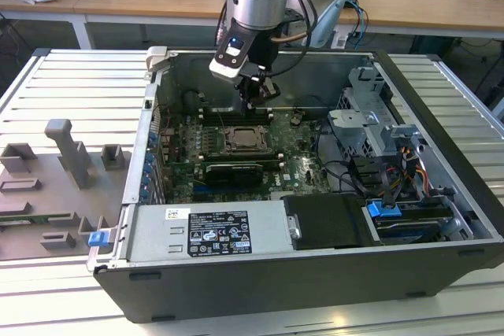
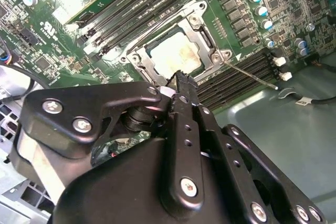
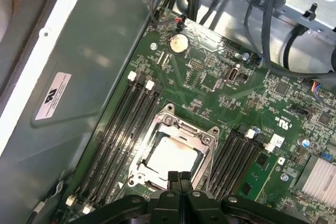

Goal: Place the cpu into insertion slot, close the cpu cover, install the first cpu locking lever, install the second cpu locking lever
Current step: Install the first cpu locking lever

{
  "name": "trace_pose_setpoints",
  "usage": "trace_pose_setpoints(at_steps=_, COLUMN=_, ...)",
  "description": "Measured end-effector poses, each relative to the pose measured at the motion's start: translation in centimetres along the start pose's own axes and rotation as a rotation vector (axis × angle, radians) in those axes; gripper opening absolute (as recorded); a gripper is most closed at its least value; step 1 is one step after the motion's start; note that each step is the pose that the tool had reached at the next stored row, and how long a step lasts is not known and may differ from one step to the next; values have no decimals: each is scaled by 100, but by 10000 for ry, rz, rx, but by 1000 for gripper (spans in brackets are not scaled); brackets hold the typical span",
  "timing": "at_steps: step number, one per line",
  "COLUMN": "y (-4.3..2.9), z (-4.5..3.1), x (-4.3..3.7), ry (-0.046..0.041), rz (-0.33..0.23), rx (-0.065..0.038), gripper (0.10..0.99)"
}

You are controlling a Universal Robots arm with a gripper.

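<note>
Exterior view: high, oblique, looking down into the open case [image 1: 260, 289] from well back. Both wrist views: close above the board [image 3: 239, 111], looking past the gripper [image 2: 181, 77] onto the slot [image 3: 167, 116], which all three share.

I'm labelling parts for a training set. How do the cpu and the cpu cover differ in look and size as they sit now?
The cpu is a solid, pale beige plate; the cpu cover is a silver metal frame with an open middle. The cpu is the smaller of the two and shows through the cover's window, while the cover lies around it. Both are square and lie flat on the green motherboard.
</note>
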State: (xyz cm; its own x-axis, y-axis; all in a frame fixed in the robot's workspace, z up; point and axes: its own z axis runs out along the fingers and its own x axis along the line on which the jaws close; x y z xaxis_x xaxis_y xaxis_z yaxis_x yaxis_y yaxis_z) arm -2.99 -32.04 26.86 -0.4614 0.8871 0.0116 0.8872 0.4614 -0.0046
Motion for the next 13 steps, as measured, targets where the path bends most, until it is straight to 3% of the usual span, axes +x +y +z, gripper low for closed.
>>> trace_pose_setpoints(at_steps=8, y=0, z=16, x=1, ry=-7, rz=-1187, rx=15, gripper=106)
trace_pose_setpoints(at_steps=9, y=0, z=19, x=1, ry=-10, rz=-1848, rx=23, gripper=106)
trace_pose_setpoints(at_steps=13, y=0, z=22, x=1, ry=-13, rz=-2624, rx=32, gripper=106)
